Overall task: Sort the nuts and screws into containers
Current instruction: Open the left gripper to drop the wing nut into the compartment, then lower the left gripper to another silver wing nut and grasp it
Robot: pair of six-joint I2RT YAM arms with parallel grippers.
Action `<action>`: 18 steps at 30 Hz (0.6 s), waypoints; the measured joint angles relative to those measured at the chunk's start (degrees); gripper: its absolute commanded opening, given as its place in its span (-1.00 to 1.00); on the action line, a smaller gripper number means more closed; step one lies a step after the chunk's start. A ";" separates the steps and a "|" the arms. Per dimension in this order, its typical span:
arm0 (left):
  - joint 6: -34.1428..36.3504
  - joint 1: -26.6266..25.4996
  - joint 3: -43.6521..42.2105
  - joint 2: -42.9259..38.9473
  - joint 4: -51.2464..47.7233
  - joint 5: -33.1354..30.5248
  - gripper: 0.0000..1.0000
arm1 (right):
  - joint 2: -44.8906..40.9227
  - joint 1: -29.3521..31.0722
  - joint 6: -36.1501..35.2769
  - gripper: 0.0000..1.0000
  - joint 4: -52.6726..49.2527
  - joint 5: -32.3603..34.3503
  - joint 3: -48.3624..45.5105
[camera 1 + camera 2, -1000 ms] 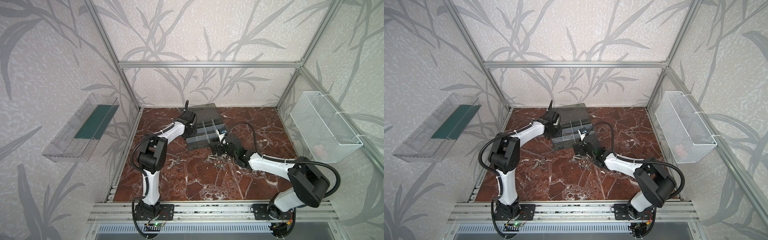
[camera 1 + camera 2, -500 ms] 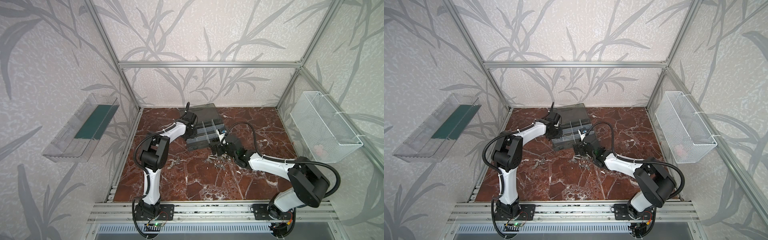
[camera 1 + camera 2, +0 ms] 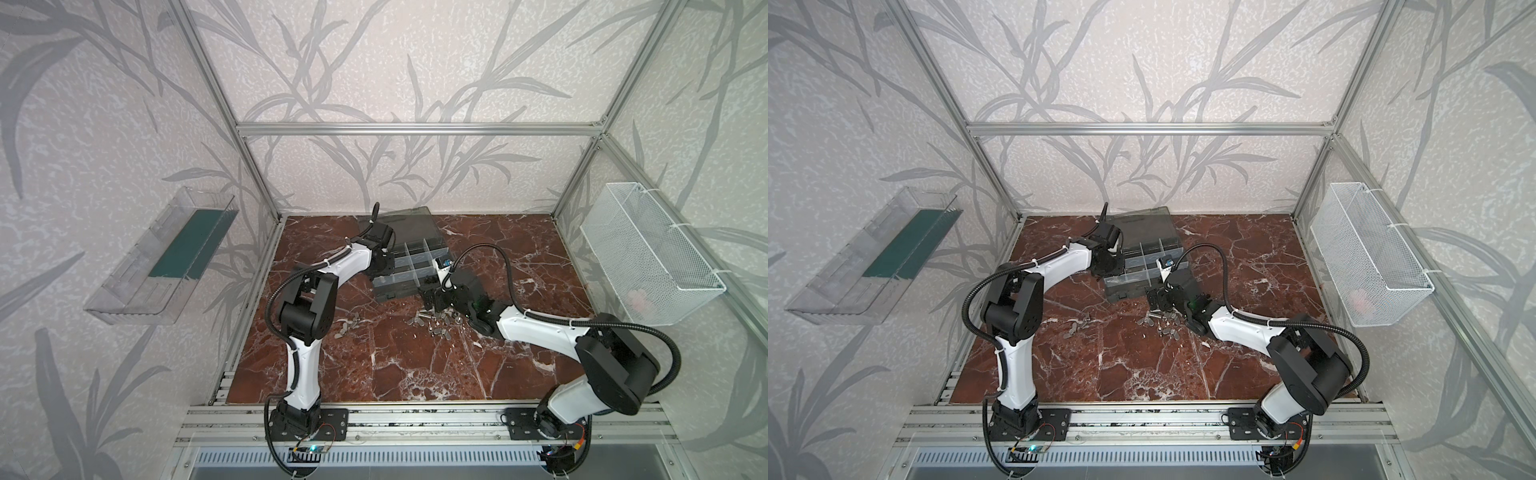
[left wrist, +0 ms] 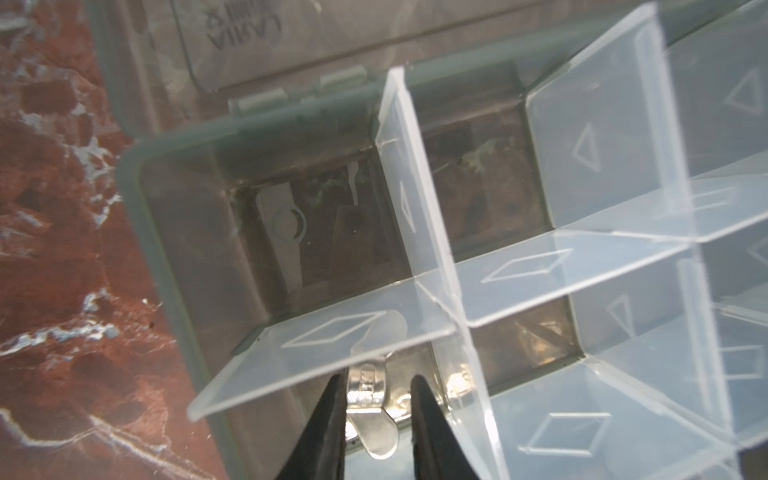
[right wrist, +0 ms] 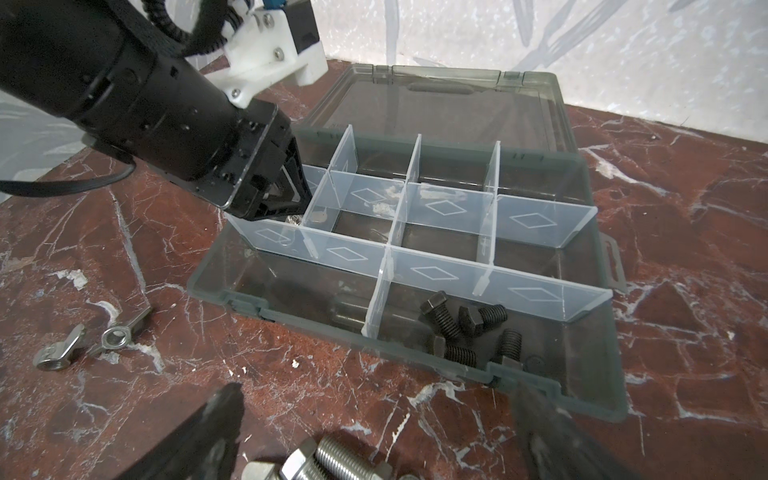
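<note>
We are looking into a robotics lab test cell. An aluminium extrusion frame [image 3: 415,129] boxes in the space. Its walls are flat panels of leaf-patterned wallpaper [image 3: 374,62], and the marble-look tabletop [image 3: 415,365] is a board set inside that frame. The white-and-black left arm [image 3: 349,262] and right arm [image 3: 540,330] are bolted to a slotted aluminium rail [image 3: 415,419], with exposed wiring at their bases. A clear plastic tray [image 3: 137,286] and a white wire-mesh basket [image 3: 648,257] hang on the side walls. On the board sit a dark organizer case [image 3: 395,290] and scattered loose fasteners [image 3: 432,322].
</note>
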 measured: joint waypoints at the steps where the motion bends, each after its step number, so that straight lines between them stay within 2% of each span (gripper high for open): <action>1: 0.11 0.00 -0.13 -0.72 0.13 -0.13 -0.42 | 0.00 0.00 0.00 0.98 0.00 0.00 0.00; 6: 0.70 0.00 -1.07 -5.97 0.35 -2.56 -0.31 | 0.00 0.00 0.00 0.98 0.00 0.02 0.00; 14: 1.33 0.00 -1.73 -15.23 -1.55 -6.40 0.14 | 0.00 0.00 -0.07 0.98 0.02 0.68 0.00; 18: 0.48 0.00 -6.12 -22.12 -2.36 -6.21 0.23 | 0.00 0.00 -0.07 0.98 0.02 1.03 0.00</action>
